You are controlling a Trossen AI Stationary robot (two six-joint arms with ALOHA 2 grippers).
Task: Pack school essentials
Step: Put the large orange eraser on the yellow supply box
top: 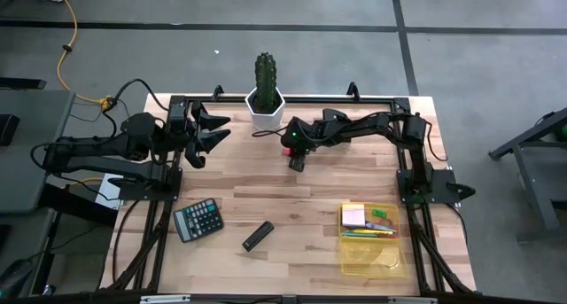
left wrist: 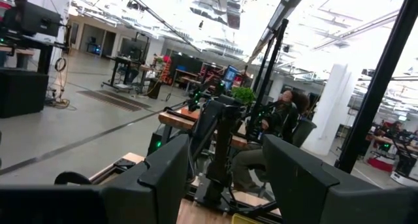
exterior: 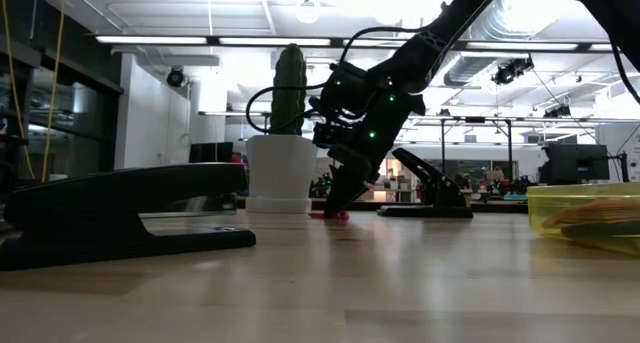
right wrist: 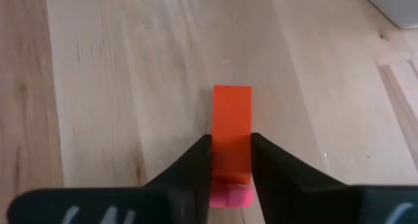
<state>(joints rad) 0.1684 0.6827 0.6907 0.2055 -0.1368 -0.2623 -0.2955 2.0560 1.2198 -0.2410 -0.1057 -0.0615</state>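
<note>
The light wooden desk (top: pixel 292 206) stood on a grey concrete floor (top: pixel 266 51) crossed by dark lines. Beyond it, long ceiling lights (exterior: pixel 190 40) lit an open workshop with white columns (left wrist: pixel 333 106) and workbenches (left wrist: pixel 179 119), where a seated person (left wrist: pixel 277 116) showed.

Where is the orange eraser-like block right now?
The orange block lies on the table, between the right claw's fingers, beside the white cactus pot.

Yellow bin's (top: pixel 373 265) contents too small to identify.
</note>
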